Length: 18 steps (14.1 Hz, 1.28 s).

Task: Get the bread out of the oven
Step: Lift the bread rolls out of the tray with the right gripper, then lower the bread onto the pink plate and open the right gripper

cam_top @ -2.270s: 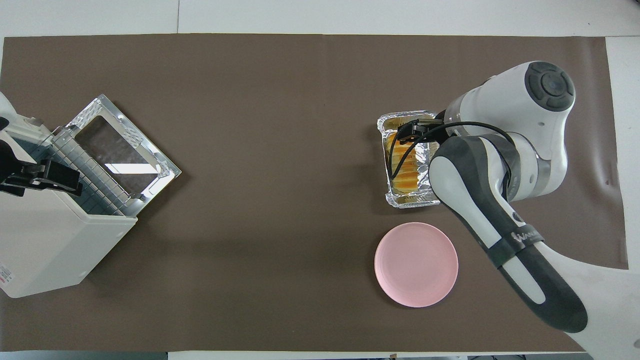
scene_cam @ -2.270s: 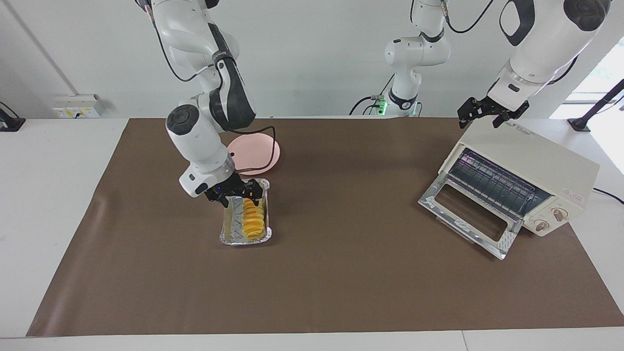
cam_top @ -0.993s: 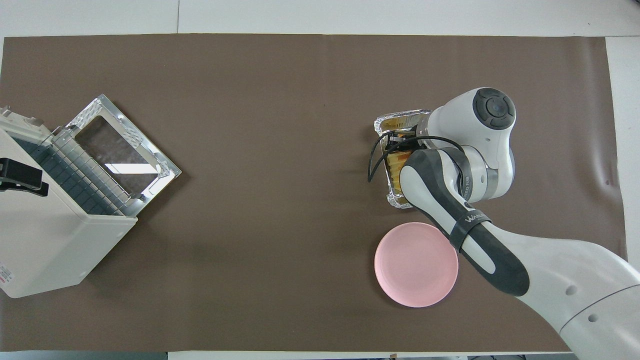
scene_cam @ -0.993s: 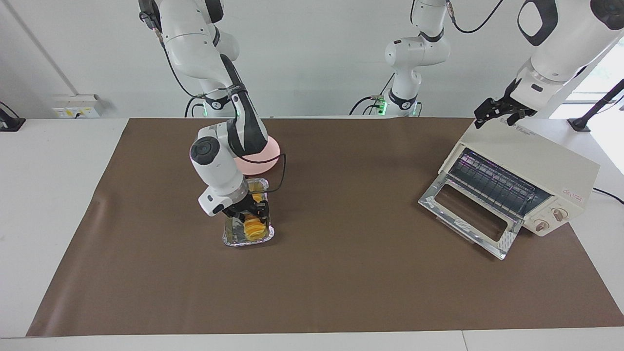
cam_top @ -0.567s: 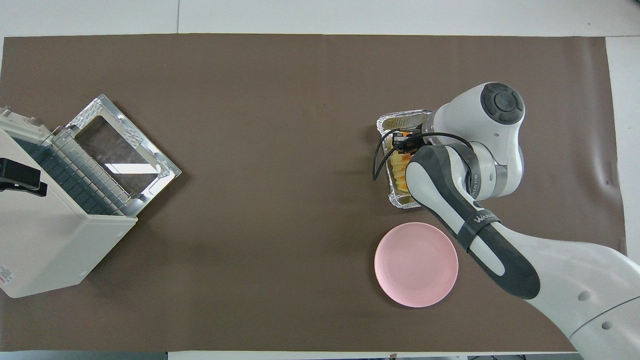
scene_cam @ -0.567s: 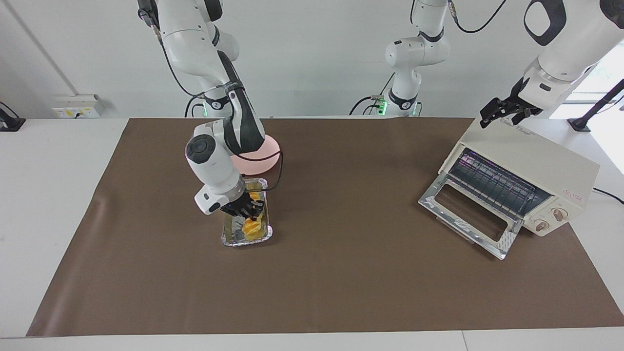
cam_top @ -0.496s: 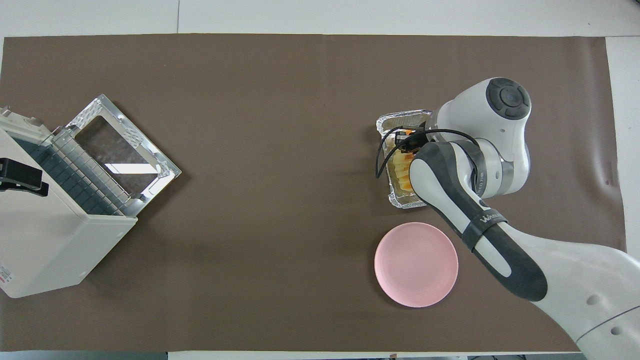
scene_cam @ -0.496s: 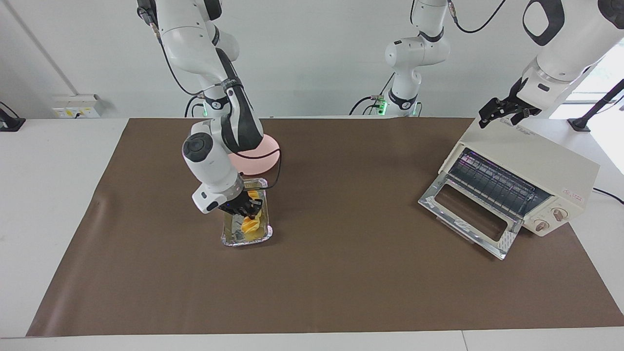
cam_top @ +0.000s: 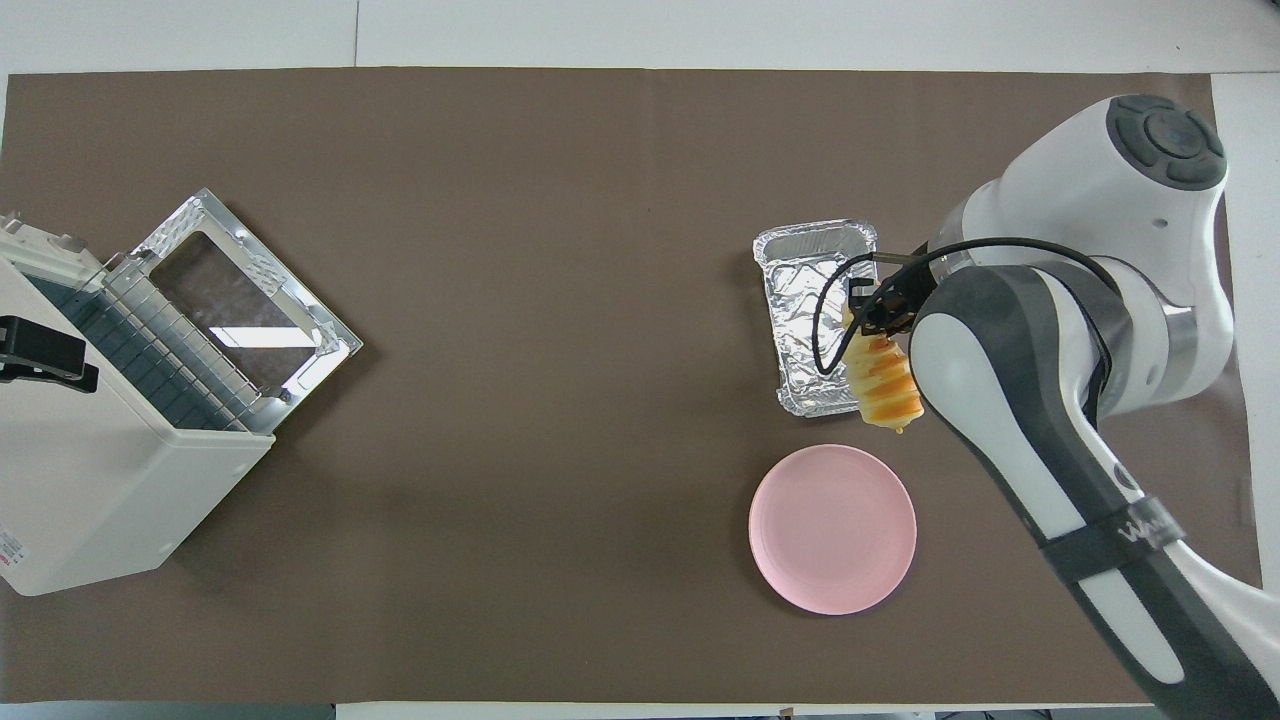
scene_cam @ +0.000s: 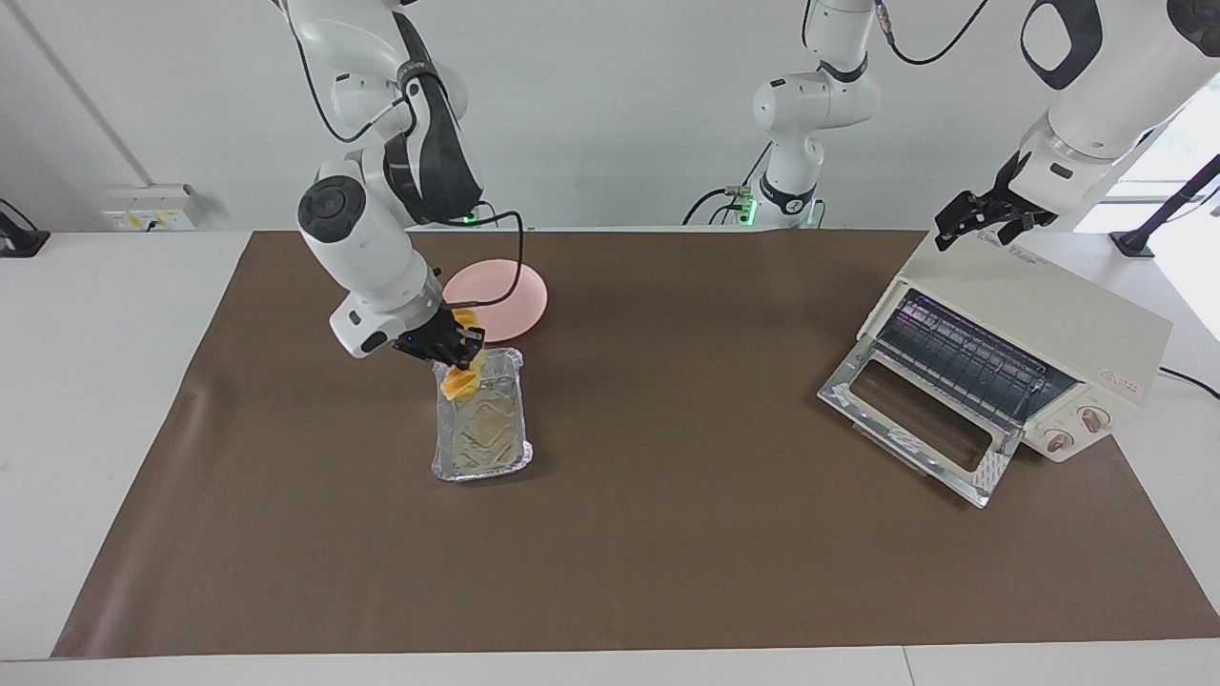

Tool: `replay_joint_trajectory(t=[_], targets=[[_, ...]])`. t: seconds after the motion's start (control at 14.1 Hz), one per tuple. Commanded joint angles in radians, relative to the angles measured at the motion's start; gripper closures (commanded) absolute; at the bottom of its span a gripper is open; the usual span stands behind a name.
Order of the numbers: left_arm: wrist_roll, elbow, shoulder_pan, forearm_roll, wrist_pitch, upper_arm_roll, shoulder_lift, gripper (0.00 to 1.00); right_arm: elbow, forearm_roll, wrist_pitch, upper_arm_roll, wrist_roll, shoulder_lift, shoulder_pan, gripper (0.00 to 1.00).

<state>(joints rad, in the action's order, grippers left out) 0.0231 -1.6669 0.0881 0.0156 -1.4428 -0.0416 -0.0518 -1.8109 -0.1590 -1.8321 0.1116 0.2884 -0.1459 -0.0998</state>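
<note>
My right gripper (scene_cam: 450, 351) is shut on the bread (scene_cam: 460, 383), a golden ridged loaf, and holds it in the air over the end of the foil tray (scene_cam: 481, 433) nearer to the robots. In the overhead view the bread (cam_top: 882, 385) hangs below the right gripper (cam_top: 872, 312), over the tray's rim (cam_top: 795, 300) toward the pink plate. The tray is empty. The cream oven (scene_cam: 1034, 319) stands at the left arm's end with its glass door (scene_cam: 915, 419) dropped open and its rack bare. My left gripper (scene_cam: 984, 221) waits open over the oven's top.
A round pink plate (scene_cam: 503, 295) lies empty on the brown mat, nearer to the robots than the foil tray; it also shows in the overhead view (cam_top: 832, 528). The oven (cam_top: 90, 480) and its open door (cam_top: 250, 300) take up the left arm's end.
My right gripper closed on the bread in the foil tray and lifted it out, moving toward the plate. The tray stays in place, now empty. The left gripper has barely moved.
</note>
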Motion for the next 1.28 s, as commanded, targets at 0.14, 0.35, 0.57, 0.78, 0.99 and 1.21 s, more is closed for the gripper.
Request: replay_joint_trajectory(t=[0.14,0.35,0.57,0.78,0.99,1.21], targets=[[0.003,-0.010,-0.007,0.007,-0.019,0.003,-0.019,0.00,-0.343,-0.008,-0.016,0.011,0.046,0.256,-0.050,1.00],[0.009,0.038,-0.008,0.001,-0.082,-0.003,-0.010,0.00,-0.554,-0.031,-0.180,0.011,0.055,0.344,-0.090,1.00],[0.014,0.039,-0.071,0.009,-0.097,-0.004,-0.007,0.00,-0.665,-0.066,-0.294,0.011,0.061,0.368,-0.132,1.00],[0.021,0.039,-0.076,0.009,-0.126,-0.006,-0.003,0.00,-0.717,-0.067,-0.412,0.013,0.078,0.341,-0.150,1.00],[0.017,0.027,-0.079,0.003,-0.151,-0.006,-0.008,0.00,-0.734,-0.068,-0.458,0.011,0.101,0.312,-0.182,1.00],[0.017,0.016,-0.079,0.003,-0.151,-0.008,-0.013,0.00,-0.754,-0.068,-0.487,0.011,0.104,0.309,-0.196,0.85]])
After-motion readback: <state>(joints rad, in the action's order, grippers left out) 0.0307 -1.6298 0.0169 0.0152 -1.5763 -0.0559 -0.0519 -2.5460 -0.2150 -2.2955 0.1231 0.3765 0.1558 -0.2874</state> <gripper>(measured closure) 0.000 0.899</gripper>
